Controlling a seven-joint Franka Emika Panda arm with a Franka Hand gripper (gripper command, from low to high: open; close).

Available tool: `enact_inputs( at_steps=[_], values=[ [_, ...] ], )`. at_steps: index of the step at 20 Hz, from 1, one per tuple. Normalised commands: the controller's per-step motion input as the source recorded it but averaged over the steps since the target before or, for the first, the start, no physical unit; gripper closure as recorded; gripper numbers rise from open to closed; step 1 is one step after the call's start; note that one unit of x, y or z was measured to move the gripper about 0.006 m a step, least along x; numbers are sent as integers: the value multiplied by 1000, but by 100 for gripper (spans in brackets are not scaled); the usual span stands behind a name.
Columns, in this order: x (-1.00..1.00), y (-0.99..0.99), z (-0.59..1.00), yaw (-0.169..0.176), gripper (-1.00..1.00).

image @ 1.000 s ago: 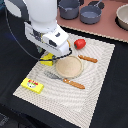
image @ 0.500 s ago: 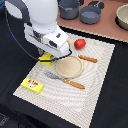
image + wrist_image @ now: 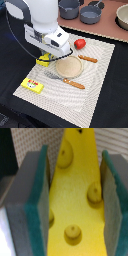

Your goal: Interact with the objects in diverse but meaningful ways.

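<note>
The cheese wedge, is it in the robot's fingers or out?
In. The cheese wedge sits between both green-padded fingers, touching each pad.

One cheese wedge, one red fruit, two pots, one plate.

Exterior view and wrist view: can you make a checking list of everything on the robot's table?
Surface: pale striped placemat on a dark table.
Job's things: yellow holed cheese wedge between the gripper pads; red fruit; yellow box with red marks; round tan plate; fork and knife with orange handles.
Clutter: grey pots on the brown board behind.
Gripper: gripper around the wedge, green pads at its sides.
Cables: black cable by the arm.
Surroundings: nothing seen.
</note>
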Motion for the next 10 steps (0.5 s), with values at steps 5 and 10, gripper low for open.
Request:
enact_inputs(
  at_steps=[5, 10],
  values=[
    [29, -58, 1000, 0, 100],
    [805, 0, 797, 8, 100]
  ],
)
